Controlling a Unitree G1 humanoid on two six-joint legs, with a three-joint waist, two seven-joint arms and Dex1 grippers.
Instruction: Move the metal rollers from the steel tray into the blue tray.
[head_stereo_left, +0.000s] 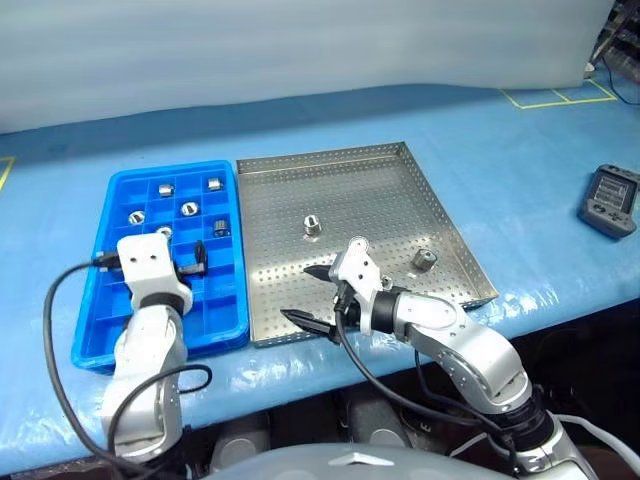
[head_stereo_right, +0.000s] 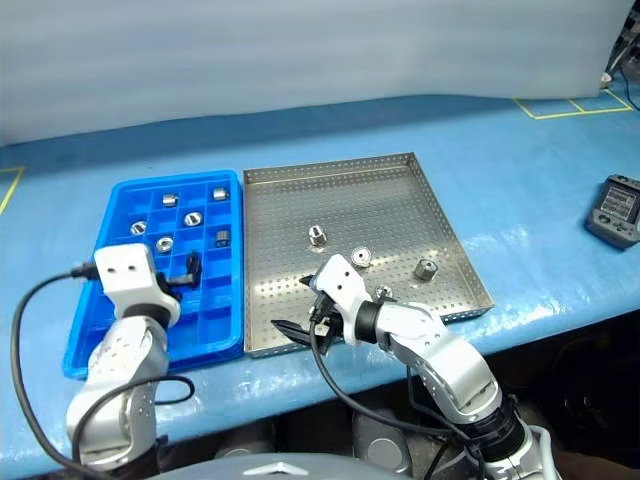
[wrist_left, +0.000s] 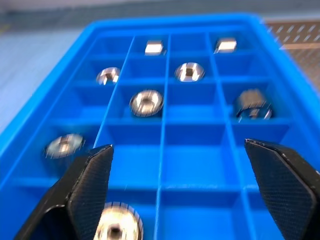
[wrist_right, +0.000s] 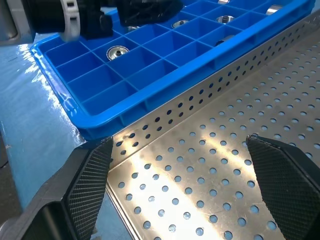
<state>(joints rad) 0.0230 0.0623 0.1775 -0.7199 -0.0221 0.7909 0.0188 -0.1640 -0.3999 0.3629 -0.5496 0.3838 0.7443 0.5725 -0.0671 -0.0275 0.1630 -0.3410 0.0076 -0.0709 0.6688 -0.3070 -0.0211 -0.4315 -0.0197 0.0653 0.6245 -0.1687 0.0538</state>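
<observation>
The steel tray lies mid-table with several metal rollers on it, one near the middle and one toward the right. The blue tray sits against its left side with several rollers in its compartments. My left gripper hangs open over the blue tray's near half; a roller lies in the compartment under its left finger. My right gripper stands open and empty over the steel tray's near left corner.
A grey handheld device lies on the blue table cover at the far right. Yellow tape marks run along the back right. Black cables loop from both wrists near the table's front edge.
</observation>
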